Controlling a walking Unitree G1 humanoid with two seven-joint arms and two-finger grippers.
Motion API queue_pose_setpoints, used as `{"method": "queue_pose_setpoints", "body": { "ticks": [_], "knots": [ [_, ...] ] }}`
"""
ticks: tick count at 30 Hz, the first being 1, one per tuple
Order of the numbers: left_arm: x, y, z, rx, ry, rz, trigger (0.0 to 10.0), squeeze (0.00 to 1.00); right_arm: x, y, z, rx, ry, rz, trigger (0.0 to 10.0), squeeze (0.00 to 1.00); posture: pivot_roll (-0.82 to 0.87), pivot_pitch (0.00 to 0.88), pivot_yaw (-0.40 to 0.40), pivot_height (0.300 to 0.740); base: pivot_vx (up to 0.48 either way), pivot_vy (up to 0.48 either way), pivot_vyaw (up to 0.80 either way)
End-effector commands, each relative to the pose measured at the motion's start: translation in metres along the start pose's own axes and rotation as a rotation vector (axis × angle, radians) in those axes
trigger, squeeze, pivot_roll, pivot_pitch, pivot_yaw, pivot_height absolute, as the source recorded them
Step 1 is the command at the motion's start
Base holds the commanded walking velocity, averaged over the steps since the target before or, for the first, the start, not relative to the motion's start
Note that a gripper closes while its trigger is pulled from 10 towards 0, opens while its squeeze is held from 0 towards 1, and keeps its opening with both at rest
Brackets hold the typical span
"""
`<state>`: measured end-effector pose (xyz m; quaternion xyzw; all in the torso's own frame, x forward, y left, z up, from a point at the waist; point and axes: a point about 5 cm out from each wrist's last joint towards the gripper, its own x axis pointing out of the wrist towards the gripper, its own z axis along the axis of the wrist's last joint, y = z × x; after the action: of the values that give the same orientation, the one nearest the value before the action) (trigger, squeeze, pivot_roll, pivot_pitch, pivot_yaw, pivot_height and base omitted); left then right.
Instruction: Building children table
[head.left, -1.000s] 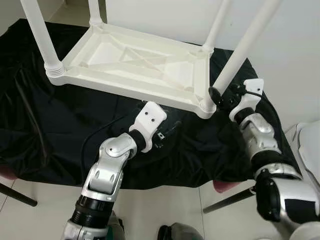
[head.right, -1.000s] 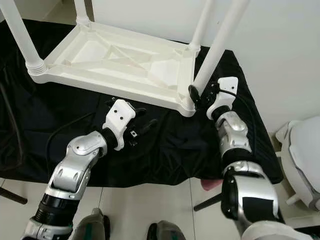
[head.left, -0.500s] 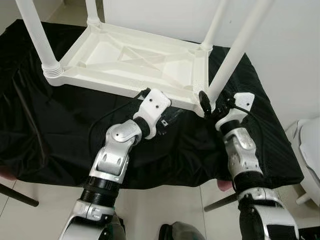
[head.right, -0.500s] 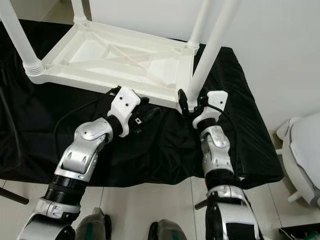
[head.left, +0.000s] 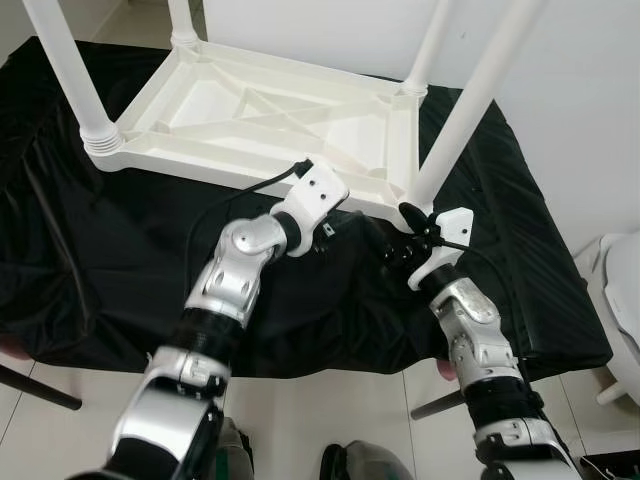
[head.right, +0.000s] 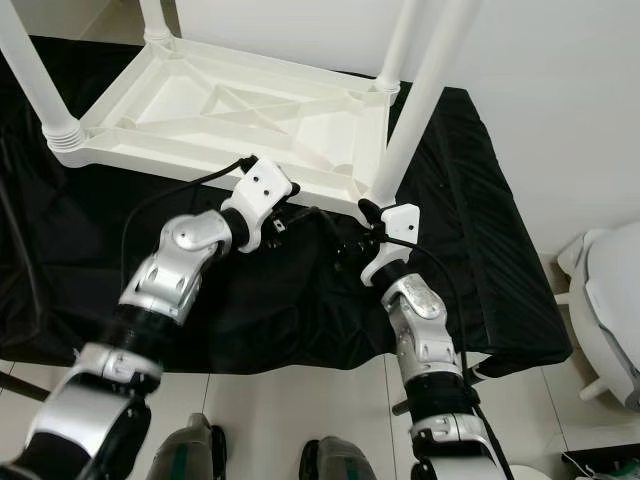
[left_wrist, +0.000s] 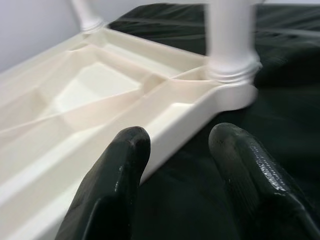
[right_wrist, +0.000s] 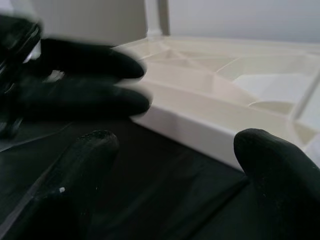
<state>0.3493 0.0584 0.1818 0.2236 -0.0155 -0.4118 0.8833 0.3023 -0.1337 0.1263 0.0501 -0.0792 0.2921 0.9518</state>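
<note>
Upturned white table (head.left: 270, 115) on black cloth (head.left: 100, 260); left gripper (left_wrist: 180, 165) and right gripper (right_wrist: 170, 175) both spread apart at its near edge.

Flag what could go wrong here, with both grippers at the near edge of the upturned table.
1. The left gripper and right gripper, both open, sit close together; they may collide.
2. Pushing the white table could slide it on the loose black cloth.
3. The cable on the left wrist could snag the rim.
</note>
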Motion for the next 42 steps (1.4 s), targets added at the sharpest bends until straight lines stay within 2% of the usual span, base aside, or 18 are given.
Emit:
{"method": "queue_pose_setpoints", "body": {
  "ticks": [1,8,9,10,11,14,15,18,20,21,29,38,42],
  "knots": [
    [-0.001,0.015,-0.003,0.010,0.015,0.311,10.0,0.00,-0.002,0.003,-0.001,0.005,0.023,0.035,10.0,0.00,0.00,0.078,-0.064,0.740,0.000,0.000,0.00],
    [-0.004,0.026,-0.012,0.059,0.080,0.253,10.0,0.00,-0.008,0.017,-0.002,-0.025,0.044,0.125,10.0,0.00,-0.01,0.087,-0.063,0.740,0.000,0.000,0.00],
    [-0.004,0.028,-0.015,0.058,0.096,0.232,10.0,0.82,-0.011,0.020,-0.002,-0.035,0.051,0.149,10.0,0.00,-0.01,0.091,-0.063,0.740,0.000,0.000,0.00],
    [-0.004,0.028,-0.015,0.058,0.096,0.232,10.0,0.82,-0.011,0.020,-0.002,-0.035,0.051,0.149,10.0,0.00,-0.01,0.091,-0.063,0.740,0.000,0.000,0.00],
    [-0.005,0.030,-0.017,0.062,0.107,0.219,10.0,1.00,-0.013,0.022,-0.002,-0.045,0.055,0.163,10.0,0.00,-0.02,0.096,-0.063,0.740,0.000,0.000,0.00],
    [-0.005,0.033,-0.019,0.056,0.114,0.203,10.0,1.00,-0.017,0.023,-0.001,-0.048,0.057,0.180,10.0,0.00,-0.02,0.095,-0.062,0.740,0.000,0.000,0.00],
    [-0.005,0.042,-0.019,0.064,0.125,0.208,10.0,1.00,-0.022,0.023,0.002,-0.052,0.067,0.200,10.0,0.00,-0.02,0.101,-0.062,0.740,0.000,0.000,0.00],
    [-0.006,0.047,-0.019,0.074,0.130,0.216,10.0,1.00,-0.025,0.023,0.003,-0.053,0.075,0.215,10.0,0.00,-0.03,0.103,-0.061,0.740,0.000,0.000,0.00],
    [-0.008,0.057,-0.016,0.097,0.141,0.242,10.0,1.00,-0.031,0.023,0.005,-0.054,0.081,0.237,10.0,0.00,-0.03,0.105,-0.061,0.740,0.000,0.000,0.00],
    [-0.008,0.060,-0.015,0.107,0.150,0.250,10.0,0.00,-0.033,0.023,0.007,-0.049,0.081,0.246,10.0,0.00,-0.03,0.107,-0.061,0.740,0.000,0.000,0.00],
    [-0.006,0.064,-0.020,0.110,0.223,0.211,10.0,0.00,-0.035,0.022,0.014,-0.053,0.059,0.239,10.0,0.00,-0.04,0.114,-0.049,0.740,0.000,0.000,0.00],
    [-0.001,0.065,-0.030,0.129,0.319,0.195,10.0,0.00,-0.038,0.031,0.023,-0.027,0.039,0.249,10.0,0.00,-0.06,0.121,-0.017,0.740,0.000,0.000,0.00],
    [0.001,0.068,-0.027,0.140,0.332,0.210,10.0,0.00,-0.038,0.034,0.026,-0.012,0.021,0.243,10.0,0.00,-0.07,0.121,-0.009,0.740,0.000,0.000,0.00]
  ]
}}
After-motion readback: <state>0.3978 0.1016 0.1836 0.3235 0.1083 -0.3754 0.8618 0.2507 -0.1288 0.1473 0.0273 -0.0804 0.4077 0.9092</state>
